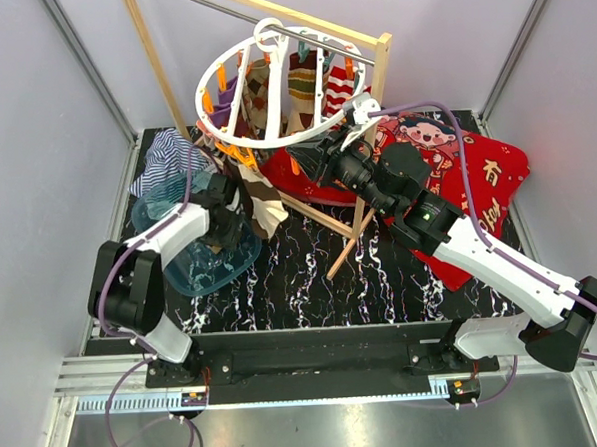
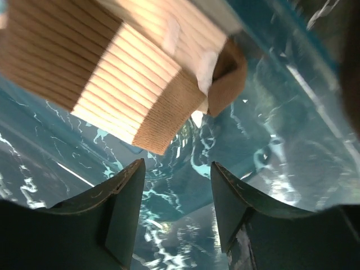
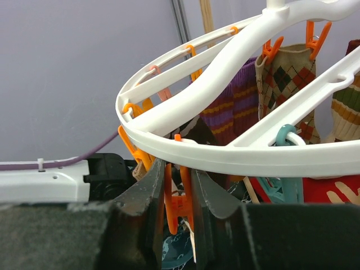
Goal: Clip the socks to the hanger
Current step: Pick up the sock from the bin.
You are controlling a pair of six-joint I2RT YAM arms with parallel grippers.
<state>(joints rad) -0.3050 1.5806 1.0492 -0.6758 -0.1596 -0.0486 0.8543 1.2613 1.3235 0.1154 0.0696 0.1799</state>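
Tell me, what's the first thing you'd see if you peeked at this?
The big round white hanger up at the back, with bright socks dangling from it. Under its rim the right gripper pinches one orange clip. On the left, the left gripper hangs open near a beige sock over a see-through blue tub.

The round white hanger [image 3: 236, 160] hangs tilted, its rim just above the right gripper [image 3: 177, 180], which pinches one dangling orange clip [image 3: 171, 209]. Beyond it a purple striped sock [image 3: 233, 107] and an argyle sock [image 3: 287, 76] hang clipped. A ribbed beige sock [image 2: 124, 84] lies just ahead of the left gripper [image 2: 177, 166], clear of its parted fingers.
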